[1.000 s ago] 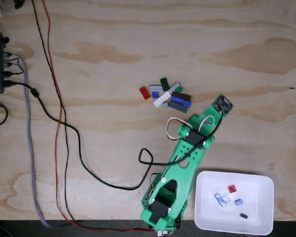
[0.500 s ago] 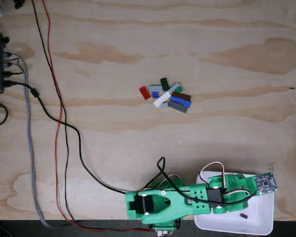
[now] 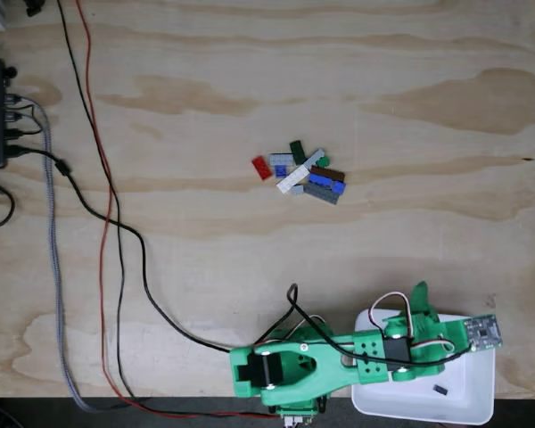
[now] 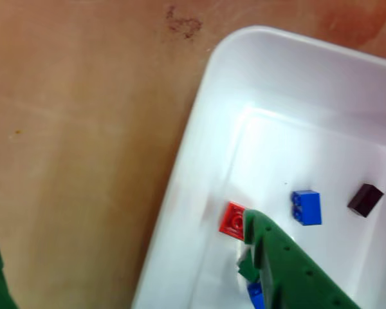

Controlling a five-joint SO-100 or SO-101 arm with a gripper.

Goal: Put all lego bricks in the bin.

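Risk now is a bounce: the gripper (image 4: 244, 254) hangs over the white bin (image 3: 474, 403) with jaws spread and nothing between them, beside a red brick (image 4: 233, 219), blue brick (image 4: 307, 206) and black brick (image 4: 365, 199). Rest of the lego pile (image 3: 300, 172) lies well apart on the plywood table (image 3: 250, 71), so a careless swing back could knock the bin's wall.

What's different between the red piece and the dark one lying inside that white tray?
The red brick is bright and shows its hollow underside; the dark brick looks nearly black, its studs unclear. The red brick lies beside the green gripper finger; the dark brick lies apart, farther right. Both rest on the bin floor.
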